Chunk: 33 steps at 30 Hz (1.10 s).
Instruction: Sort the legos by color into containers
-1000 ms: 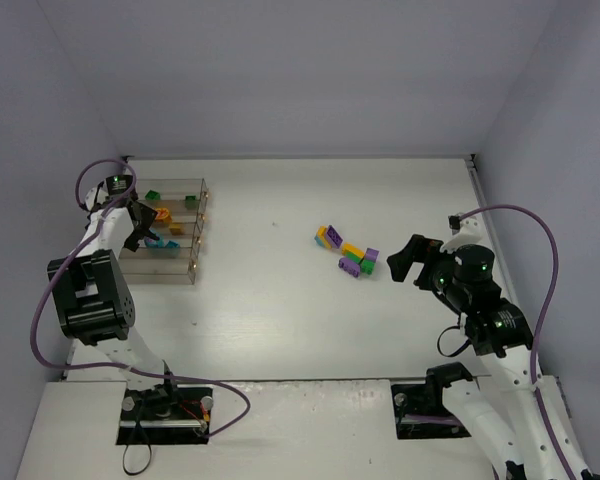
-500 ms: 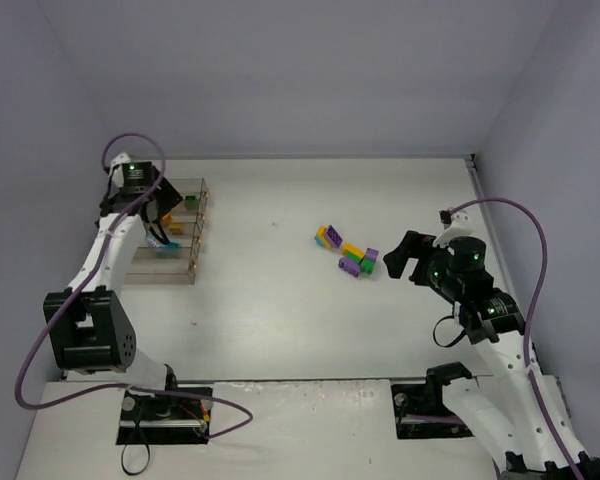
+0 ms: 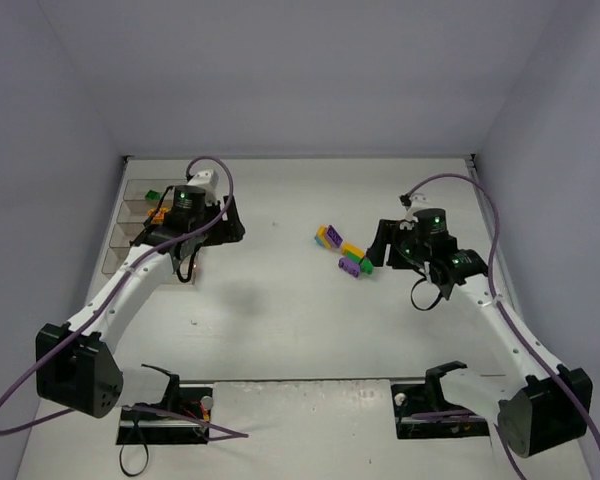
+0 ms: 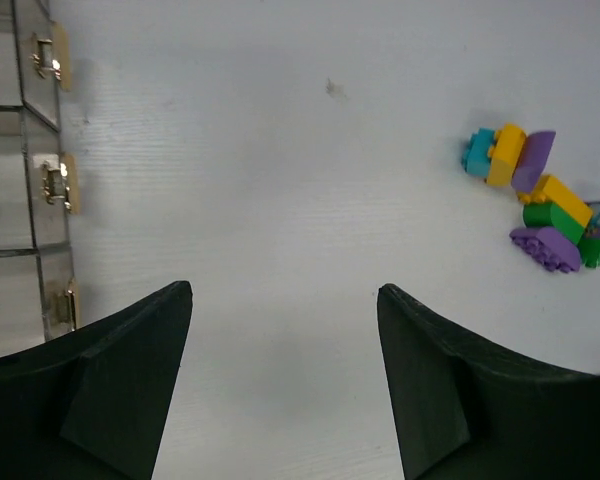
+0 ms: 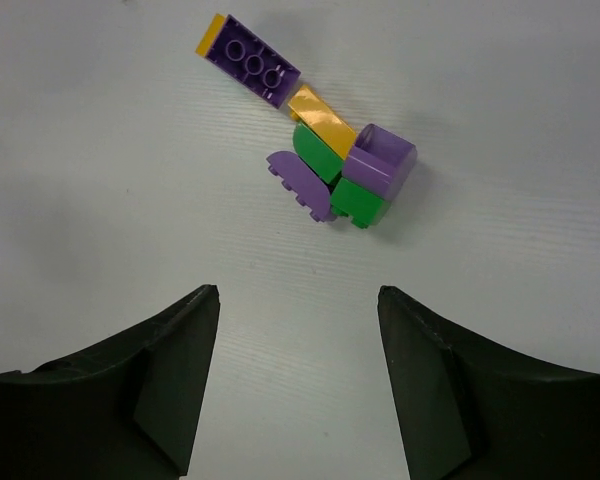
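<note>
Looking down from the overhead camera, I see the loose bricks (image 3: pixel 345 252) bunched right of centre on the table (image 3: pixel 280 320). The cluster's long axis slants from far-left to near-right (yellow and purple at the far end, green and purple at the near end). My right gripper (image 3: pixel 378 245) hovers just beside the near end, jaws parted and empty. My left gripper (image 3: pixel 235 222) hangs near the clear box (image 3: pixel 128 205), jaws spread on nothing. The box's compartments run far-to-near along the left edge, with a green brick (image 3: pixel 152 194) in the farthest.
</note>
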Tool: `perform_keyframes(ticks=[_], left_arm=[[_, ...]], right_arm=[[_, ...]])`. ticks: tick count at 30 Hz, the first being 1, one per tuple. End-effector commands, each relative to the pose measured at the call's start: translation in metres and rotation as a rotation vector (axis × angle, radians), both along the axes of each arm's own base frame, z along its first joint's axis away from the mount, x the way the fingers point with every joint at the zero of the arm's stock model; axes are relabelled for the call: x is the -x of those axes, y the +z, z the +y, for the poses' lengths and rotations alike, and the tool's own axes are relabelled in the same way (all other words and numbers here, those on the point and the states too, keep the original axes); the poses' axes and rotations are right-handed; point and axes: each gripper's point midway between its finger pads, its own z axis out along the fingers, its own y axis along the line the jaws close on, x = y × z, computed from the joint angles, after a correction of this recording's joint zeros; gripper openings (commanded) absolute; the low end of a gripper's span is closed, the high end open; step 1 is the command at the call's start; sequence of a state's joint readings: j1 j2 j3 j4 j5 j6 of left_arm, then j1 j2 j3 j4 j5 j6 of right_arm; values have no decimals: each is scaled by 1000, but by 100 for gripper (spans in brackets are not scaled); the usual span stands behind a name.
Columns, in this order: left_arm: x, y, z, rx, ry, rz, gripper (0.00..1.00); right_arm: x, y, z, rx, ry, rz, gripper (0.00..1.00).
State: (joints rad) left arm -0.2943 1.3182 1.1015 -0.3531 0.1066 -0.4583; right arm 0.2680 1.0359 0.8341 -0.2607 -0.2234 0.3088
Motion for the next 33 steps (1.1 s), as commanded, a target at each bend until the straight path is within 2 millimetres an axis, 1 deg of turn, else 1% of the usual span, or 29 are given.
perform_keyframes(ticks=[1, 2, 3, 4, 5, 6, 7, 9, 10, 12, 13, 14, 15, 17, 18, 20, 21, 23, 24, 25, 26, 28, 29, 30, 32, 33], left_arm=[[10, 27, -15, 31, -105, -94, 69], [14, 29, -14, 29, -113, -98, 69], [20, 26, -12, 25, -116, -88, 69], [21, 26, -13, 25, -125, -87, 69], [26, 24, -12, 28, -130, -87, 69], [31, 22, -13, 33, -138, -79, 69], [34, 24, -14, 38, -147, -84, 69], [41, 21, -16, 47, -164, -75, 69], [44, 24, -16, 54, -169, -86, 69], [49, 17, -19, 67, -179, -77, 69], [52, 17, -19, 79, -177, -72, 69], [54, 14, -20, 85, -183, -60, 69], [55, 13, -24, 100, -202, -57, 69], [56, 11, -27, 106, -213, -49, 69], [56, 8, -27, 104, -212, -40, 69], [58, 7, -26, 101, -214, -24, 69], [58, 8, -26, 101, -215, -21, 69], [58, 6, -26, 92, -225, -24, 69], [59, 4, -26, 86, -228, -20, 69], [59, 2, -24, 72, -227, -13, 69], [58, 2, -23, 67, -224, -8, 69], [58, 1, -23, 63, -223, -1, 69], [58, 1, -25, 70, -229, 1, 69], [58, 0, -26, 74, -233, 5, 69], [58, -3, -27, 74, -239, 18, 69], [59, -6, -27, 71, -241, 27, 69]], right_arm=[[-28, 31, 21, 16, 75, -129, 61], [-33, 24, 28, 28, 101, -113, 66], [-40, 21, 40, 48, 153, -114, 69], [-41, 30, 44, 47, 179, -139, 70], [-48, 17, 49, 64, 207, -105, 73], [-53, 24, 57, 77, 256, -125, 74], [-58, 12, 60, 99, 277, -99, 74], [-67, 9, 65, 154, 333, -122, 74], [-75, 3, 68, 177, 343, -114, 74], [-85, -3, 71, 212, 374, -119, 74], [-93, -12, 73, 239, 398, -113, 74], [-99, -15, 75, 247, 406, -121, 74], [-104, -28, 76, 269, 428, -106, 75], [-115, -29, 84, 264, 452, -130, 75], [-119, -40, 86, 269, 465, -116, 76], [-126, -43, 94, 263, 500, -125, 77], [-128, -52, 96, 261, 514, -108, 78], [-135, -54, 101, 259, 531, -128, 78], [-138, -63, 102, 264, 536, -117, 78], [-139, -65, 102, 268, 538, -117, 78], [-142, -71, 102, 278, 542, -107, 77], [-154, -72, 103, 290, 521, -138, 75], [-156, -74, 103, 295, 521, -141, 74], [-157, -81, 103, 297, 519, -133, 70], [-162, -84, 105, 294, 513, -147, 70], [-163, -91, 105, 296, 513, -139, 70]])
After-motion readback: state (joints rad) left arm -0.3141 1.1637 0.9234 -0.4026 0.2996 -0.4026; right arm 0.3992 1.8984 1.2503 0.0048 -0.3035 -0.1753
